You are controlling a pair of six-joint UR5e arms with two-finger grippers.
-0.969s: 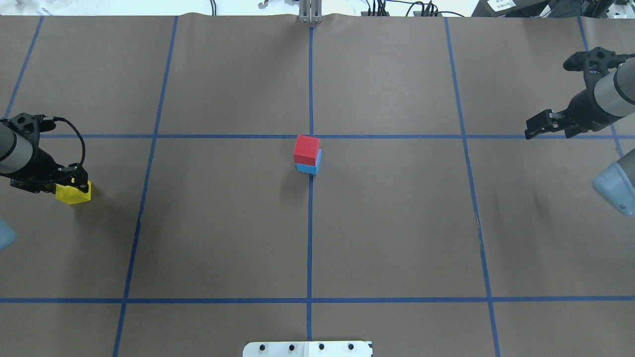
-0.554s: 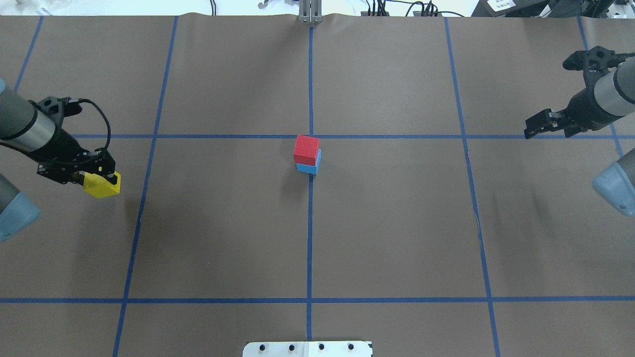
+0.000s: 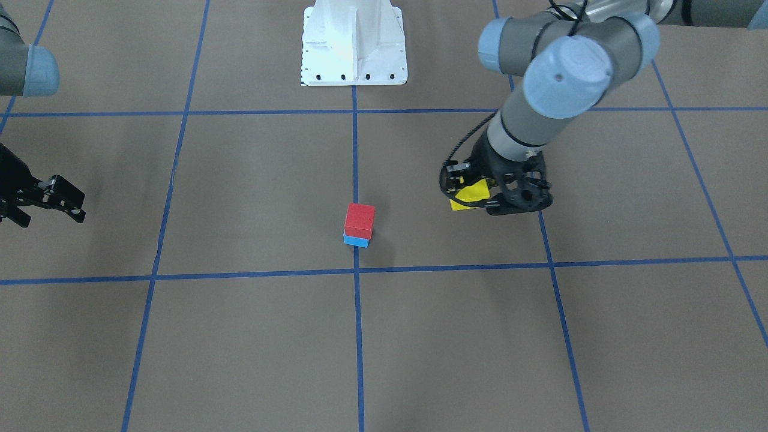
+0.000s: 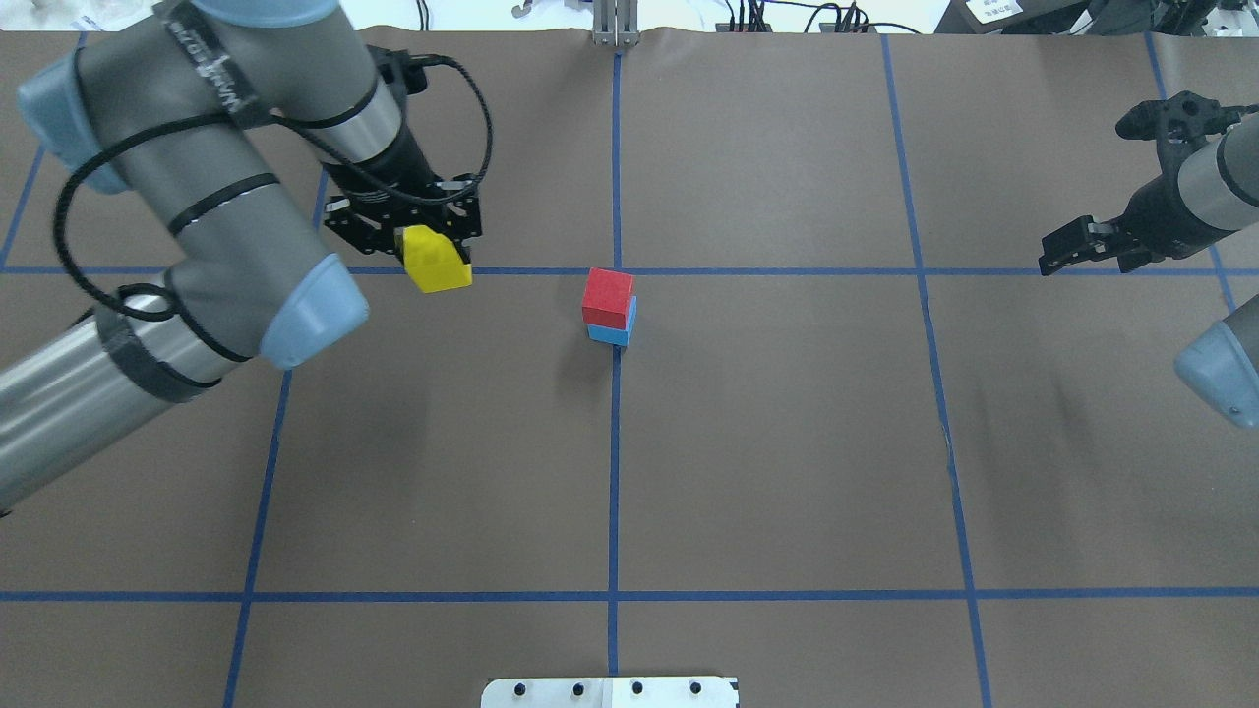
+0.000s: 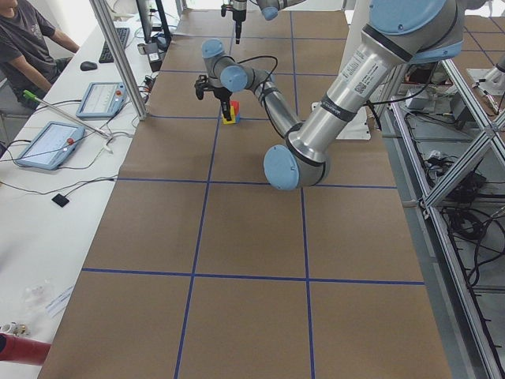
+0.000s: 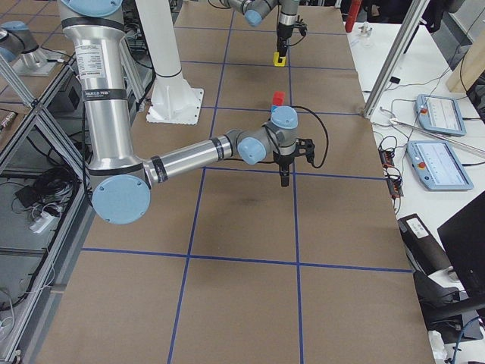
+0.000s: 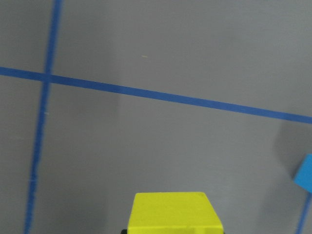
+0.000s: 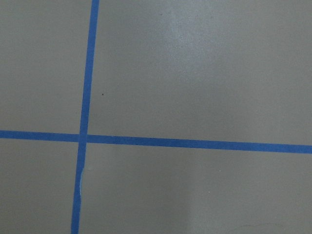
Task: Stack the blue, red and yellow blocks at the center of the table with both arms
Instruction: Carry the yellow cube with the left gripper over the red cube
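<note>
1. Fingers of the left gripper point(image 4: 431, 244) are clamped on opposite sides of a yellow cube-shaped block point(image 4: 438, 264). In the overhead view the block sits left of centre, over the upper horizontal line of blue tape point(image 4: 787, 271). In the front-facing view the same gripper point(image 3: 480, 195) and the yellow block point(image 3: 468, 193) appear right of centre.
2. From the left wrist view, the yellow block point(image 7: 170, 210) fills the bottom centre of the frame, with the brown paper-covered table point(image 7: 146, 146) seen beyond it. One corner of a blue block point(image 7: 305, 176) enters at the right edge.
3. At the centre of the table point(image 4: 787, 442), a red cube-shaped block point(image 4: 607, 295) rests on a blue cube-shaped block point(image 4: 612, 334). This stack stands where the vertical centre tape line meets the upper horizontal one. The yellow block is well apart from it, to the left in the overhead view.
4. Fingers of the right gripper point(image 4: 1052, 258) stand apart and hold nothing. It hangs near the right edge of the overhead view, at the level of the upper horizontal tape line. In the front-facing view it point(image 3: 71, 203) lies at the far left.
5. The right wrist view shows only paper and crossing tape lines.
</note>
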